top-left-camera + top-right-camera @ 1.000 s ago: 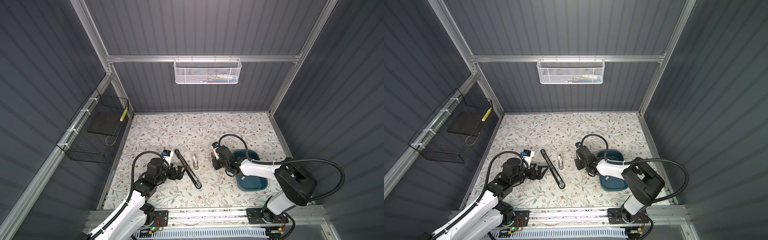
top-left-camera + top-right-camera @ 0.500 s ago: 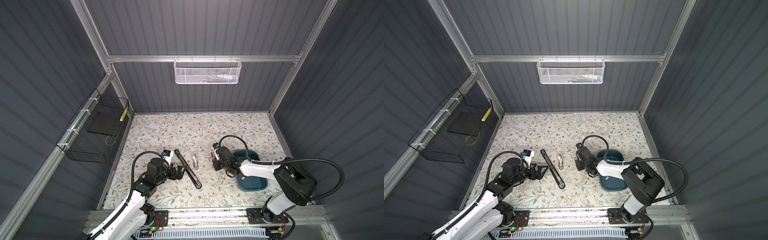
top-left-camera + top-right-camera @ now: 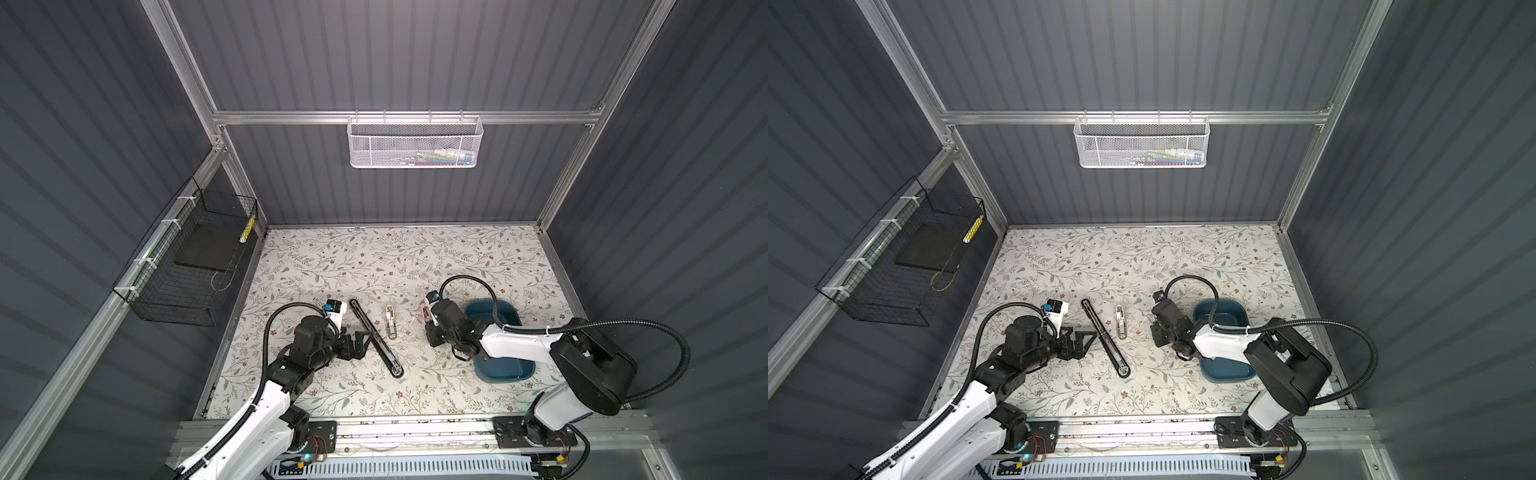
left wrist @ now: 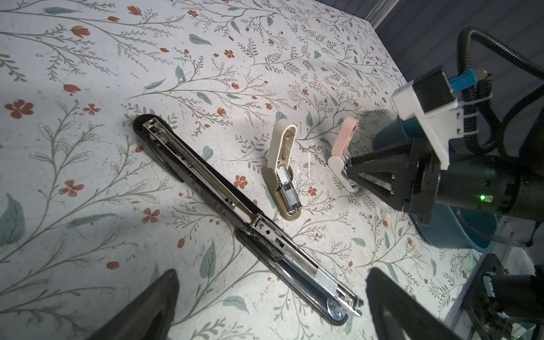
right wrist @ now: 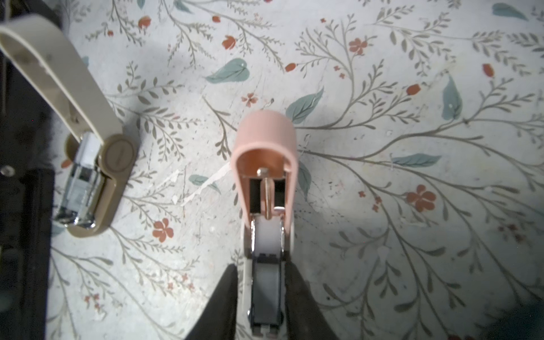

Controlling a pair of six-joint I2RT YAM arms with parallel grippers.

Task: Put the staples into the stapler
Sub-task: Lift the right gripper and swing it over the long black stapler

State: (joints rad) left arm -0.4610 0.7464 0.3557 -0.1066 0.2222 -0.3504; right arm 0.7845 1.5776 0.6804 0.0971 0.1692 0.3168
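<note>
A small pink stapler point(image 5: 265, 153) lies hinged open on the floral table. My right gripper point(image 5: 261, 266) stands open astride its metal channel, one finger close on each side. A grey strip of staples point(image 5: 265, 291) lies in that channel between the fingers. In both top views the right gripper point(image 3: 430, 332) point(image 3: 1156, 330) sits just left of the teal tub. A long black stapler point(image 4: 235, 206) lies open and flat. Its front end lies beyond and below the wide-open fingers of my left gripper point(image 4: 272, 276) point(image 3: 359, 343), which hold nothing.
A beige stapler point(image 4: 284, 173) point(image 5: 88, 132) lies open between the black and pink ones. A teal tub point(image 3: 498, 361) sits under the right arm. A white mesh basket point(image 3: 415, 143) hangs on the back wall and a black wire basket point(image 3: 187, 270) on the left wall.
My right gripper's jaws have spread a little at the pink stapler. My right arm has shifted slightly; my left arm stays where it was.
</note>
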